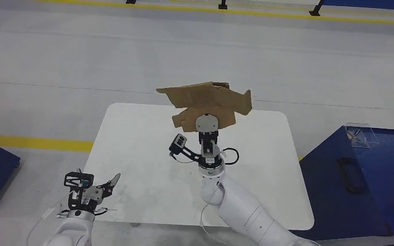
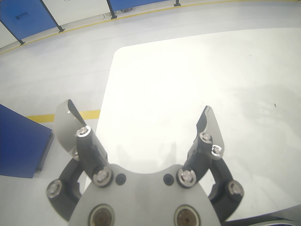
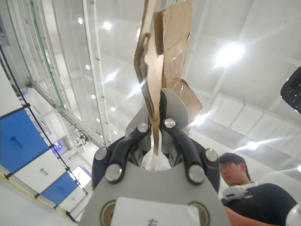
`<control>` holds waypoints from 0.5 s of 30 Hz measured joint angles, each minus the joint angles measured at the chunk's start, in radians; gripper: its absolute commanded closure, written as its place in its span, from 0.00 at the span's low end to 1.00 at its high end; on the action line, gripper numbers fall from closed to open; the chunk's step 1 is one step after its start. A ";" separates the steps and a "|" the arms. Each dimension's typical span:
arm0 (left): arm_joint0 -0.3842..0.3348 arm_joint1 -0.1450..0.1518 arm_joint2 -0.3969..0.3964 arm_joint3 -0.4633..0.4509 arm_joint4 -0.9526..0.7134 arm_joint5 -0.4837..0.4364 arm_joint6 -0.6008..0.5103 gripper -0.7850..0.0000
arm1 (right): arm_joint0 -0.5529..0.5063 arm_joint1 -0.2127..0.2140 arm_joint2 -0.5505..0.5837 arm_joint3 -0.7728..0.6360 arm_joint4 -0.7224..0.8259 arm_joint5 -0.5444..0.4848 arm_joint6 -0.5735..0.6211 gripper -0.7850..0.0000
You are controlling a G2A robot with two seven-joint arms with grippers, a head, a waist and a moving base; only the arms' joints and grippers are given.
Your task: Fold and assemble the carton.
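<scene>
The right gripper [image 3: 156, 105] is clenched on the lower edge of the flattened carton [image 1: 206, 101], holding it above the far middle of the table [image 1: 135, 147]; seen edge-on, its overlapping layers are hard to sort out. The left gripper [image 2: 138, 112] hangs released, spread wide, over the near left corner.

The left arm [image 1: 69, 232] sits at the near left. The left hand [image 1: 103, 186] is low by the near left corner of the bench [image 1: 135, 129] and aims far and slightly right. Its two fingers [image 2: 209, 123] are spread wide with nothing between them.

The right arm [image 1: 246, 212] rises from the near right toward mid-bench, wrist turned up. The right hand [image 1: 207, 128] is raised and points upward. Its fingers [image 3: 172, 104] are closed tight on the lower edge of the carton [image 1: 206, 98].
</scene>
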 measured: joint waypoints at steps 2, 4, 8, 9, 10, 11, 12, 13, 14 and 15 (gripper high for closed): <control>0.000 0.000 0.000 0.000 0.000 0.000 0.000 0.00 | -0.001 -0.014 0.012 0.007 -0.016 0.007 -0.007 1.00; 0.000 0.000 0.000 0.000 0.000 0.000 0.000 0.00 | 0.006 -0.020 0.031 0.011 -0.064 -0.009 0.009 1.00; 0.000 0.000 0.000 0.000 0.000 0.000 0.000 0.00 | 0.051 -0.007 0.095 0.019 -0.371 -0.161 0.160 1.00; 0.000 0.000 0.000 0.000 0.000 0.000 0.000 0.00 | 0.067 0.002 0.116 0.027 -0.456 -0.206 0.204 1.00; 0.000 0.000 0.000 0.000 0.000 0.000 0.000 0.00 | 0.083 0.012 0.142 0.036 -0.537 -0.250 0.247 1.00; 0.000 0.000 0.000 0.000 0.000 0.000 0.000 0.00 | 0.107 0.028 0.185 0.044 -0.633 -0.308 0.300 1.00; 0.000 0.000 0.000 0.000 0.000 0.000 0.000 0.00 | 0.124 0.041 0.223 0.040 -0.701 -0.350 0.328 1.00; 0.000 0.000 0.000 0.000 0.000 0.000 0.000 0.00 | 0.135 0.056 0.266 0.024 -0.769 -0.394 0.341 1.00; 0.000 0.000 0.000 0.000 0.000 0.000 0.000 0.00 | 0.137 0.077 0.327 -0.013 -0.866 -0.458 0.344 1.00; 0.000 0.000 0.000 0.000 0.000 0.000 0.000 0.00 | 0.130 0.093 0.372 -0.045 -0.941 -0.507 0.343 1.00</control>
